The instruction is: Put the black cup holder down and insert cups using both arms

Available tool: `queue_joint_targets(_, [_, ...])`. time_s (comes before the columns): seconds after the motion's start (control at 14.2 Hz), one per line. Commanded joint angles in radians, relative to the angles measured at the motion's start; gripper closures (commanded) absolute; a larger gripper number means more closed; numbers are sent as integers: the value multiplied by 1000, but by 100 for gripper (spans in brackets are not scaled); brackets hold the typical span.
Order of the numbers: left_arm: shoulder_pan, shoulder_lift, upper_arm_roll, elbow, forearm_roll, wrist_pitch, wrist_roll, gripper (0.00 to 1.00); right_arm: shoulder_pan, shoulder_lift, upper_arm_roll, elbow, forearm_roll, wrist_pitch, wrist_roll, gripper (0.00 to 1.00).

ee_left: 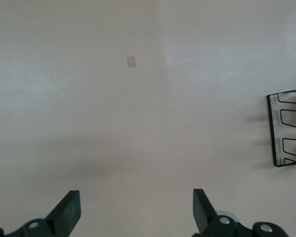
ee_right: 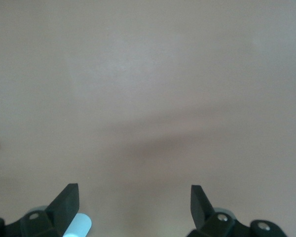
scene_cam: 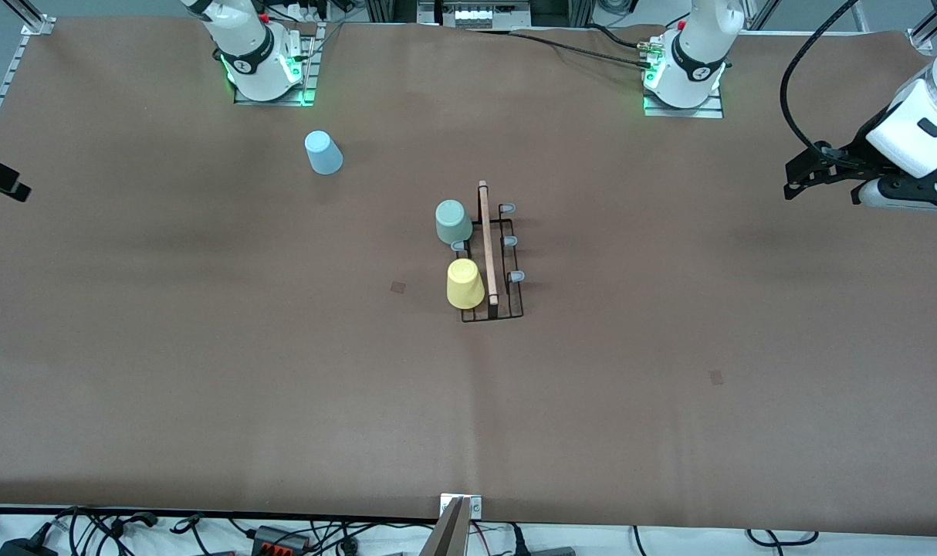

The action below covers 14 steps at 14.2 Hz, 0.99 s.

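The black cup holder (scene_cam: 488,255) stands in the middle of the table, its wooden handle running toward the front camera. A grey-green cup (scene_cam: 453,222) and a yellow cup (scene_cam: 465,283) sit upside down on prongs on the side toward the right arm's end. Three grey-tipped prongs (scene_cam: 510,242) on the other side are bare. A light blue cup (scene_cam: 323,152) stands upside down near the right arm's base. My left gripper (scene_cam: 790,179) is open and empty, up over the left arm's end of the table; its wrist view (ee_left: 136,197) shows the holder's end (ee_left: 286,128). My right gripper (ee_right: 133,192) is open and empty over bare table, with the blue cup's edge (ee_right: 79,226) beside one finger.
The table is covered in brown paper with small darker patches (scene_cam: 398,287) (scene_cam: 716,377). Cables and a metal mount (scene_cam: 457,525) lie along the front edge. A black piece (scene_cam: 1,179) shows at the table's edge toward the right arm's end.
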Motion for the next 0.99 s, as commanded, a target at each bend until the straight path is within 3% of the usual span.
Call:
queue_joint_targets(0.0, [1, 14, -1, 27, 21, -17, 3, 0, 27, 36, 10, 42, 31, -33, 3, 0])
queue_joint_targets(0.92, [1, 14, -1, 27, 21, -17, 3, 0, 82, 21, 19, 42, 14, -51, 0, 0])
